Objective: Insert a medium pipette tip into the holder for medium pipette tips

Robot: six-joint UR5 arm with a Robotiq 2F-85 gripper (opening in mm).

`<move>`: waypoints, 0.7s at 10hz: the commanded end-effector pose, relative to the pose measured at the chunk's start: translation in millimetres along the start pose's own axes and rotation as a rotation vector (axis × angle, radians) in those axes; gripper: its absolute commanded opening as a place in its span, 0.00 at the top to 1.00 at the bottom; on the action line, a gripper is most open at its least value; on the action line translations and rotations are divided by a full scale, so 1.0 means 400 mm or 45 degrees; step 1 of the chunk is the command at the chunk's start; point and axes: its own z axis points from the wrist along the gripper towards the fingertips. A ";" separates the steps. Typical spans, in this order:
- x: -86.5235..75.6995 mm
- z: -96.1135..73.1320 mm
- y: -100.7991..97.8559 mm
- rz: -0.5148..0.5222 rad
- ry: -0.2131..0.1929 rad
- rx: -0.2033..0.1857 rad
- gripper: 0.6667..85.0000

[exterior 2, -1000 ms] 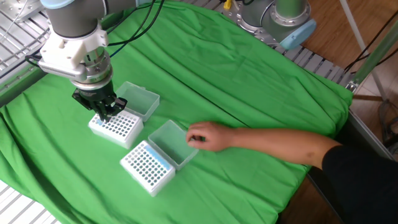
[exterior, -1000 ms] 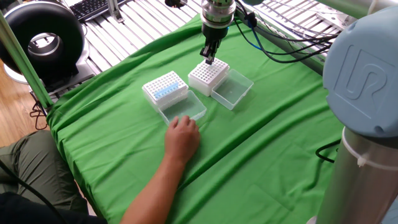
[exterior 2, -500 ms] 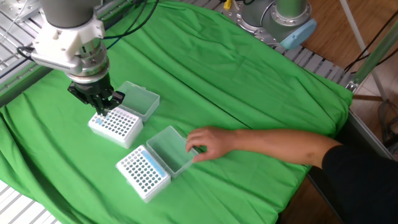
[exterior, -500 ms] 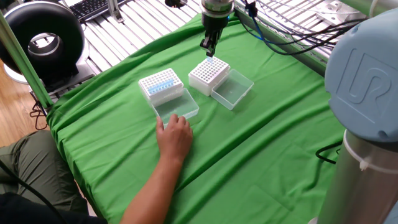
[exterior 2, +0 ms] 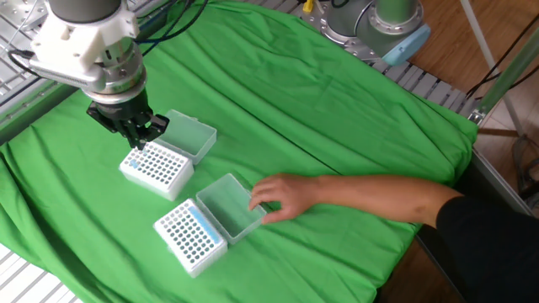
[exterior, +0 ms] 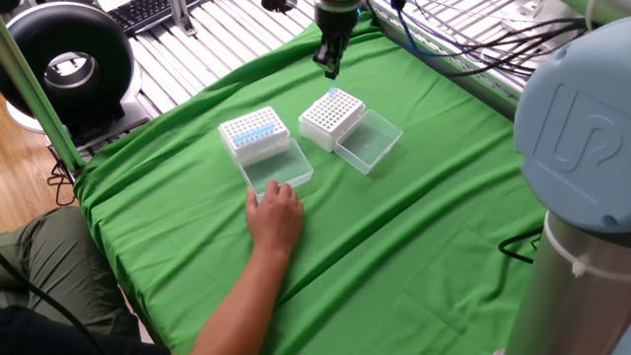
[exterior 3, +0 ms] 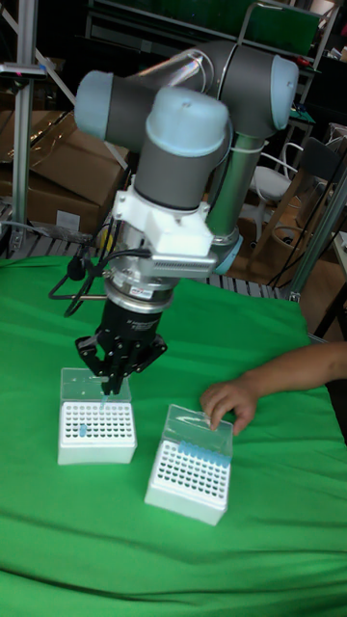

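We see even, bright overhead light on the green cloth (exterior: 414, 227) with only soft shadows, a dimmer background in the tall fixed view, and the close arm casing (exterior: 577, 128) slightly blurred.

Green cloth (exterior: 414, 237) over the table; second white rack (exterior: 255, 135); black ring light (exterior: 69, 61); keyboard (exterior: 148, 12).

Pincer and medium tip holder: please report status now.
Pincer above holder, nearly closed. One tip seated in it. Person's hand on second rack's lid.
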 end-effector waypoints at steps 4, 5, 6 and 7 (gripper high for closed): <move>-0.121 -0.041 0.136 0.092 -0.036 -0.059 0.99; -0.135 -0.035 0.152 0.103 -0.027 -0.042 0.99; -0.149 -0.027 0.164 0.102 -0.022 -0.029 1.00; -0.165 -0.015 0.170 0.093 -0.032 -0.032 1.00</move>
